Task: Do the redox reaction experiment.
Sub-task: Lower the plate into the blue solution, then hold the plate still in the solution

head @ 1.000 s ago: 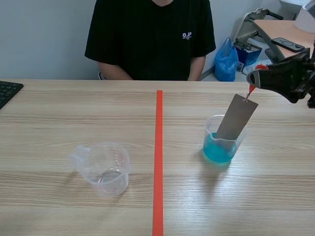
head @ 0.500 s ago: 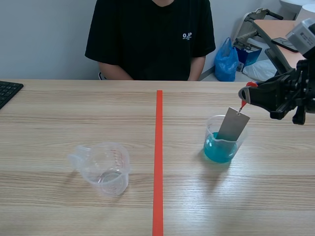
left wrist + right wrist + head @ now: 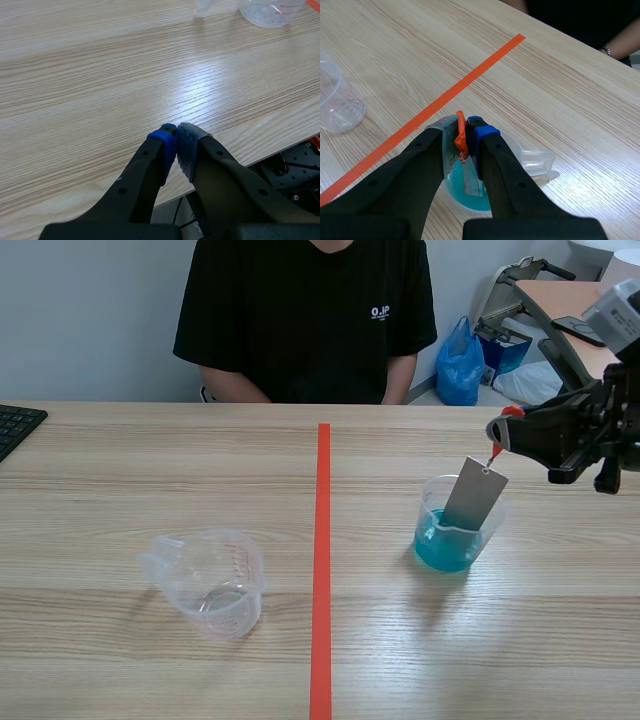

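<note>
Down it goes: against a second ago, the right end effector [image 3: 505,430] has swung in toward the beaker of blue liquid [image 3: 440,545] and dropped. The metal strip [image 3: 474,494] that stuck out high above that beaker now sits deeper in it, and over the last half second we see hardly any shift. We find the right end effector hanging just above the beaker and a little to its right. In the right wrist view the pads are clenched on an orange tag [image 3: 461,136] fixed to the strip's top end. The grey strip leans tilted, its lower end dipped in the blue liquid and its upper part clear of the rim. Well apart from the beaker, across the orange-red tape line [image 3: 321,560] on the robot's left side, an empty beaker [image 3: 210,580] stands upright on the counter [image 3: 120,470]. We catch the left end effector [image 3: 176,142] only in its own wrist view: pads pressed together on nothing, poised over the counter's near edge, with the empty beaker far ahead of it. Beyond the blue beaker a person [image 3: 305,320] in a black shirt sits at the counter's far side, and a blue bag [image 3: 460,365] rests behind the beaker, past the far edge. A keyboard [image 3: 15,425] pokes in at the far left corner, well away from the beaker.
</note>
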`<move>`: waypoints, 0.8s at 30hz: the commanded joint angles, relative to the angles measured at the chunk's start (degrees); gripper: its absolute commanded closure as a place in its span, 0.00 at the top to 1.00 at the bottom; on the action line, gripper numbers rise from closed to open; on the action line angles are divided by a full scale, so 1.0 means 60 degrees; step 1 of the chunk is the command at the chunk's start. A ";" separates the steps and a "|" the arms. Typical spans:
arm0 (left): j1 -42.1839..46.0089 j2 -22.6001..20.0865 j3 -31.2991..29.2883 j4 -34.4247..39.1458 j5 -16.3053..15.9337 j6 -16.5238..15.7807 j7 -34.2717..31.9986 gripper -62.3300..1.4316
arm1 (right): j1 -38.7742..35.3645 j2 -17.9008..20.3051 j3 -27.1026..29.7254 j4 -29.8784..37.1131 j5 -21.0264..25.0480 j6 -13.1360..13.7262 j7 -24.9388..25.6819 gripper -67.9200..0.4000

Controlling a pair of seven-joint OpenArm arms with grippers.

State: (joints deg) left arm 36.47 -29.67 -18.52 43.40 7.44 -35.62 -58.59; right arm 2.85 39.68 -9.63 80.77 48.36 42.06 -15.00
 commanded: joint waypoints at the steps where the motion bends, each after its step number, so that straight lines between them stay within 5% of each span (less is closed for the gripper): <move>1: 0.0000 -0.0004 -0.0076 0.0102 -0.0127 0.0025 -0.0157 0.07 | 0.0164 0.0157 0.0047 0.0000 -0.0033 0.0066 -0.0004 0.03; 24: 0.0000 -0.0007 -0.0076 0.0102 -0.0131 0.0062 -0.0160 0.07 | 0.0164 0.0157 0.0051 0.0000 0.0069 0.0073 -0.0138 0.03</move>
State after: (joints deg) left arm 36.47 -29.67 -18.52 43.40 7.44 -35.18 -58.59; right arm 2.85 39.68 -9.63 80.77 48.45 42.06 -15.16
